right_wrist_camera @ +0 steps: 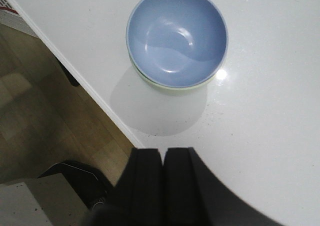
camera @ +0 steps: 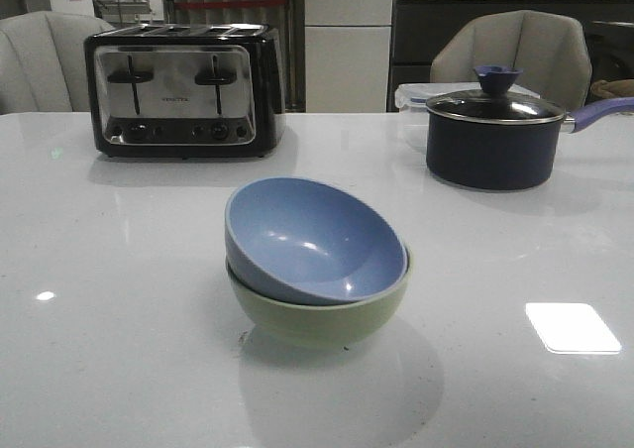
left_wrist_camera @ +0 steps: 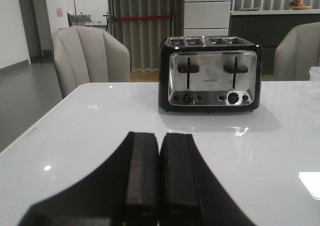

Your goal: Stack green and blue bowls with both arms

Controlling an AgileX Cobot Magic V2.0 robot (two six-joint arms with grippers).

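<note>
Blue bowl point(camera: 315, 240) nested in green bowl point(camera: 319, 314), mid-table toward the near edge, tilted, mouth up and toward the near right corner. Left gripper point(left_wrist_camera: 159, 178) pressed together, empty; right gripper point(right_wrist_camera: 163, 183) likewise, above the table's edge.

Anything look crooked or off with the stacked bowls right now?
Yes: the dusty blue glossy bowl sits tilted inside the pale sage green bowl, its rim higher at the far left, not nested level. Nothing is spilled or visibly damaged. Both claws, left and right, are shut and clear of it.
</note>
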